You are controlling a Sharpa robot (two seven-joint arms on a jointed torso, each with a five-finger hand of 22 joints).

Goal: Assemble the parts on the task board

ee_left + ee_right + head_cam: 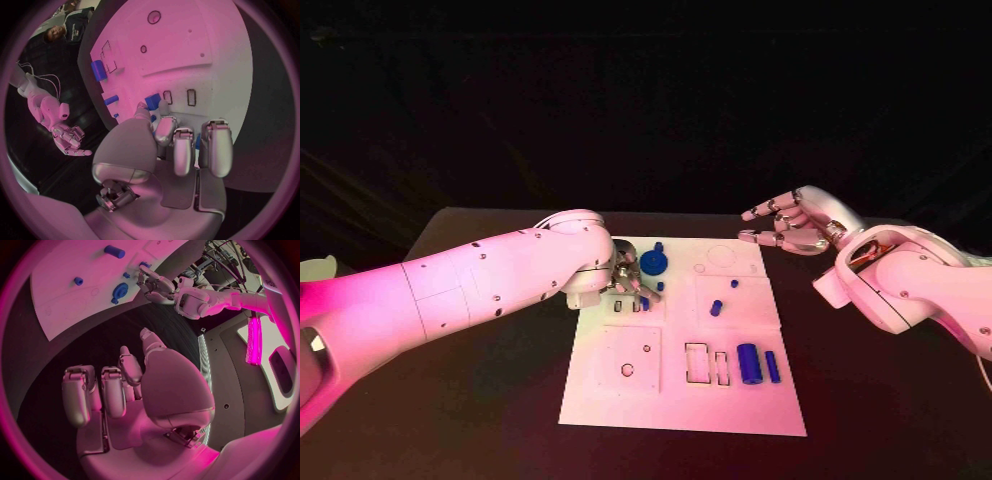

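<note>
The white task board (682,400) is lying in the middle of the black tabletop (473,410), with small blue parts scattered across it. The left robot hand (626,282) is hanging low over the board's left side near its far end, its fingers (182,150) curling down toward a small blue piece (152,100) that is sitting beside two narrow rectangular slots (191,97); from the wrist camera the fingertips are looking very close to that piece, but I cannot tell whether they are actually gripping it or only touching it. Just beyond that hand a round blue gear-like part (655,263) is resting on the board. Toward the board's middle a short blue peg (715,308) is lying, with a smaller blue bit (734,283) a little farther off. Near the front right, a thick blue cylinder (749,363) and a thinner blue rod (772,366) are lying side by side, next to two rectangular cut-outs (698,362). The right robot hand (790,225) is hovering off the board's far right corner, holding nothing, its fingers spread apart and loosely bent.
</note>
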